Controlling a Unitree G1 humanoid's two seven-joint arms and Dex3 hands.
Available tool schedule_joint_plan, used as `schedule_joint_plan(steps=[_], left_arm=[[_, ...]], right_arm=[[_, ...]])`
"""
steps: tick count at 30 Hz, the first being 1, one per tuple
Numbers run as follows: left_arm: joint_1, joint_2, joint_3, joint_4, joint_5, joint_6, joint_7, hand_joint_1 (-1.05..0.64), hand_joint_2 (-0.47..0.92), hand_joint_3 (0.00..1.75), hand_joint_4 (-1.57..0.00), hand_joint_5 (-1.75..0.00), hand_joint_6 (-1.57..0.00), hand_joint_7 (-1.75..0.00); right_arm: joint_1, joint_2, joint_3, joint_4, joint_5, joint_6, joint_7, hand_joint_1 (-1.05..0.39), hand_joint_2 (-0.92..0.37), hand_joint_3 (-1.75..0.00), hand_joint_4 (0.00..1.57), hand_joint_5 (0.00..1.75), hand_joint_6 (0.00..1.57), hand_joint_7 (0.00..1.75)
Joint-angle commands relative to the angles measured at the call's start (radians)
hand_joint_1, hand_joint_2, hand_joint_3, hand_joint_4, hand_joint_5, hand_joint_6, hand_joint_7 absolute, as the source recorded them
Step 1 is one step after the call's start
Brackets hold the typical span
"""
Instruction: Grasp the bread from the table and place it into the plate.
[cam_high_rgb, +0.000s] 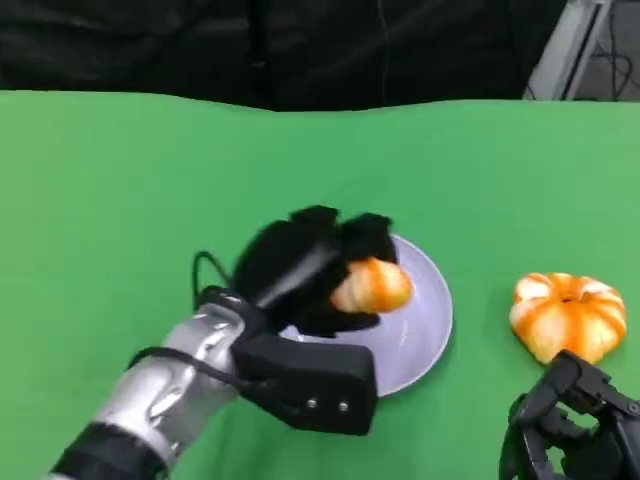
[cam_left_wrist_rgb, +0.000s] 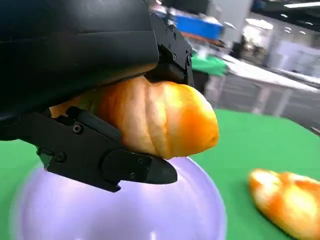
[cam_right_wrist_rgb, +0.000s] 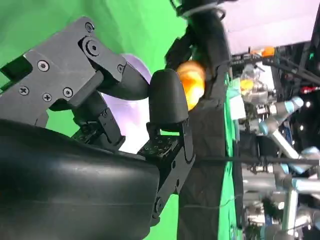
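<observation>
Head view: left robot hand (cam_high_rgb: 315, 265) grasping golden oblong bread roll (cam_high_rgb: 372, 285), held over round pale lavender plate (cam_high_rgb: 425, 330) on green counter (cam_high_rgb: 120, 200). Roll poised above plate's middle, rim showing free to the right and near side. Pumpkin-shaped orange bun (cam_high_rgb: 568, 315) lying on counter well right of plate, clear green strip between them. Right robot hand (cam_high_rgb: 575, 430) low at near right edge, just below bun, holding nothing, fingers closed together. Wide open cloth left and beyond plate.

Left wrist view: roll (cam_left_wrist_rgb: 160, 122) pinched between black fingers (cam_left_wrist_rgb: 100, 155), above plate (cam_left_wrist_rgb: 125, 210); bun (cam_left_wrist_rgb: 287, 200) apart on green.

Right wrist view: right robot hand's fingers (cam_right_wrist_rgb: 167, 97) closed, bare; roll (cam_right_wrist_rgb: 192, 82) and plate (cam_right_wrist_rgb: 132, 62) visible beyond.
</observation>
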Motion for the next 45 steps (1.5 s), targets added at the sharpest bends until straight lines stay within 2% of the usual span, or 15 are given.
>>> schedule_joint_plan(steps=[1,3,7,14,24,27,29,30,31,32,34,35,36,39,45], left_arm=[[-0.033,0.03,-0.02,0.047,-0.009,-0.008,-0.078,-0.18,0.92,0.34,-0.44,-0.9,-0.67,-0.71],[-0.036,0.045,-0.038,0.033,-0.005,0.023,-0.165,-0.63,0.92,0.49,-0.17,-0.28,-0.46,-0.21],[-0.023,0.055,-0.056,0.018,0.012,0.07,-0.225,-0.88,0.92,0.63,-0.04,-0.04,-0.28,-0.02],[-0.005,0.077,-0.072,-0.001,0.024,0.101,-0.249,-1.04,0.92,0.77,0.0,0.0,-0.08,0.0],[0.04,0.116,-0.049,-0.092,-0.013,0.109,-0.291,-1.05,0.92,0.83,0.0,0.0,-0.04,0.0],[0.1,0.117,0.042,-0.133,-0.158,0.014,-0.258,-0.86,0.92,0.57,-0.09,-0.03,-0.23,-0.05],[0.143,0.093,0.105,-0.154,-0.266,-0.024,-0.254,-0.84,0.92,0.53,-0.1,-0.04,-0.27,-0.05],[0.17,0.075,0.143,-0.166,-0.335,-0.044,-0.253,-0.42,0.92,0.51,-0.48,-0.2,-0.59,-0.16],[0.189,0.063,0.17,-0.175,-0.383,-0.057,-0.254,-0.15,0.92,0.48,-0.73,-0.27,-0.81,-0.21],[0.222,0.052,0.204,-0.21,-0.456,-0.05,-0.277,-0.06,0.92,0.47,-0.81,-0.3,-0.88,-0.22],[0.276,0.053,0.242,-0.289,-0.552,-0.005,-0.331,-0.05,0.66,1.04,-0.88,-1.21,-0.95,-0.89],[0.301,0.057,0.256,-0.33,-0.588,0.023,-0.356,-0.08,0.56,1.21,-0.9,-1.47,-0.91,-1.21],[0.315,0.06,0.263,-0.358,-0.605,0.044,-0.373,-0.1,0.51,1.31,-0.9,-1.61,-0.88,-1.37],[0.342,0.06,0.281,-0.412,-0.641,0.089,-0.409,-0.11,0.45,1.4,-0.91,-1.73,-0.84,-1.56],[0.635,0.177,0.439,-0.781,-1.133,0.462,-0.665,-0.1,0.5,1.32,-0.9,-1.75,-0.77,-1.74]], right_arm=[[0.006,-0.001,-0.001,-0.006,0.008,-0.005,-0.005,-0.14,-0.48,-1.33,0.89,1.75,0.78,1.63],[0.002,0.001,0.0,-0.001,0.013,-0.01,0.0,-0.13,-0.49,-1.33,0.89,1.75,0.77,1.63],[0.003,0.001,-0.002,-0.002,0.013,-0.01,0.0,-0.13,-0.48,-1.33,0.89,1.75,0.77,1.63],[0.002,-0.003,-0.006,0.002,0.005,-0.021,0.001,-0.16,-0.48,-1.32,0.89,1.75,0.77,1.63],[0.009,-0.004,-0.007,-0.013,0.011,-0.001,-0.003,-0.15,-0.49,-1.32,0.89,1.75,0.78,1.61],[0.007,-0.004,-0.007,-0.01,0.009,-0.007,-0.001,-0.14,-0.49,-1.32,0.89,1.75,0.78,1.61],[0.005,-0.005,-0.008,-0.006,0.006,-0.013,0.0,-0.14,-0.49,-1.32,0.89,1.75,0.78,1.62],[0.003,-0.006,-0.008,-0.003,0.004,-0.017,0.001,-0.14,-0.49,-1.32,0.89,1.75,0.78,1.62],[0.002,-0.006,-0.009,-0.001,0.003,-0.02,0.002,-0.14,-0.49,-1.32,0.89,1.75,0.78,1.62],[0.002,-0.006,-0.009,-0.004,0.004,-0.013,0.0,-0.14,-0.49,-1.32,0.89,1.75,0.78,1.62],[0.005,-0.006,-0.008,-0.01,0.005,-0.001,-0.003,-0.14,-0.48,-1.33,0.89,1.75,0.78,1.62],[0.005,-0.006,-0.008,-0.012,0.005,0.003,-0.005,-0.14,-0.48,-1.33,0.89,1.75,0.77,1.62],[0.005,-0.006,-0.008,-0.012,0.005,0.004,-0.005,-0.14,-0.48,-1.33,0.89,1.75,0.77,1.62],[0.003,-0.007,-0.009,-0.009,0.006,0.003,-0.004,-0.14,-0.48,-1.33,0.89,1.75,0.78,1.62],[-0.015,-0.004,-0.013,0.008,-0.015,-0.011,-0.014,-0.13,-0.48,-1.33,0.9,1.75,0.78,1.63]])
